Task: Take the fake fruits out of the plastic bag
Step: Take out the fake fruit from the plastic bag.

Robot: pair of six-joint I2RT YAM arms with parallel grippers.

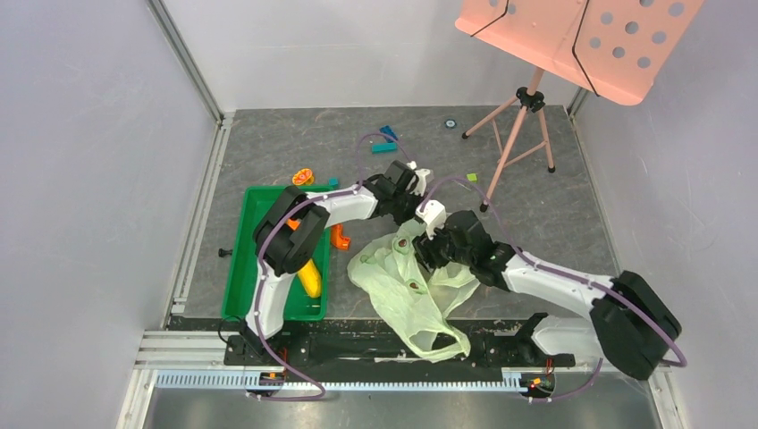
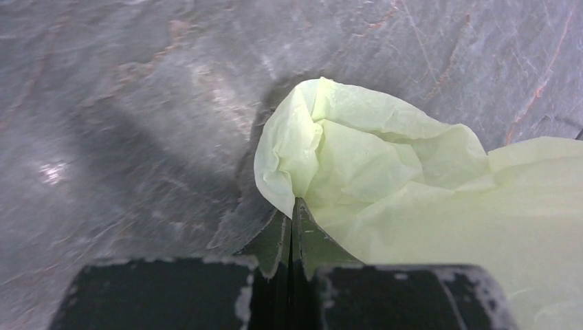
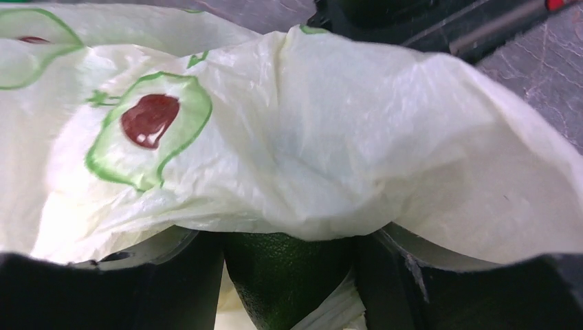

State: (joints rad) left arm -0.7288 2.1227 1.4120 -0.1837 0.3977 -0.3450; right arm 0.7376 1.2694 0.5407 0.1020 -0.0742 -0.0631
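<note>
Your 2 arms split the work here. The left gripper (image 2: pixel 294 213) is clamped tight on a pinch of the plastic bag (image 2: pixel 385 172). Its jaws are closed with only thin film between them, and the fold is held down at the table. I judge this anchors the bag and keeps its mouth steady so the other arm can work inside.

The bag lies crumpled near the middle of the near edge, with 1 handle trailing over that edge. The right gripper (image 3: pixel 292 295) is partly closed around the dark green fruit (image 3: pixel 275 265). It has 1 finger on each side, both seemingly touching, and bag film is draped over them (so the fruit is not clear of the bag yet).

The yellow fruit (image 1: pixel 309 280) lies in the green tray (image 1: pixel 240 268) by the left edge, which looks like your drop-off. If you pull out fast, the film may drag along.
</note>
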